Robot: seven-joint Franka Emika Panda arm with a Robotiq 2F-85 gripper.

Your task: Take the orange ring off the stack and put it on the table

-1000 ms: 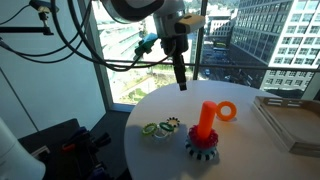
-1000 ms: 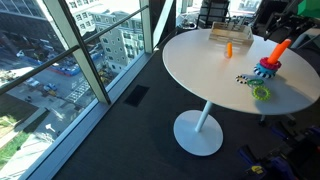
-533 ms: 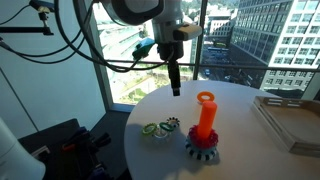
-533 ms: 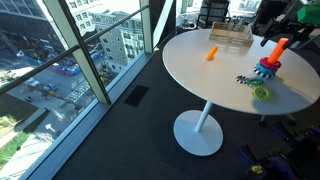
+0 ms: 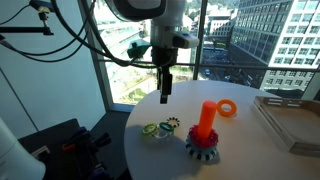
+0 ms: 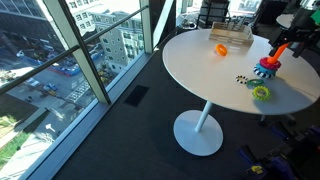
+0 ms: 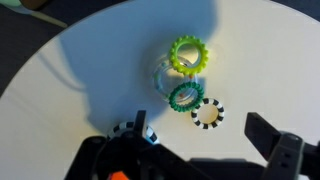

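Fingers (image 5: 165, 88) hang pointing down in an exterior view, clear of the stack (image 5: 203, 132). The orange ring (image 5: 227, 109) sits on the counter (image 5: 245, 140) behind it, seemingly on edge, hole facing the camera. In an exterior view the orange ring (image 6: 221, 48) rests well apart from the stack (image 6: 268, 66). Wrist view: fingers (image 7: 268, 135) spread apart, empty; release looks done.

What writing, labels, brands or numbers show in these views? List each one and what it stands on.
None: no view shows readable text.
The stack, the orange ring, the loose rings, the table and the tray look plain.
The buildings outside are too small and blurred to show any sign.
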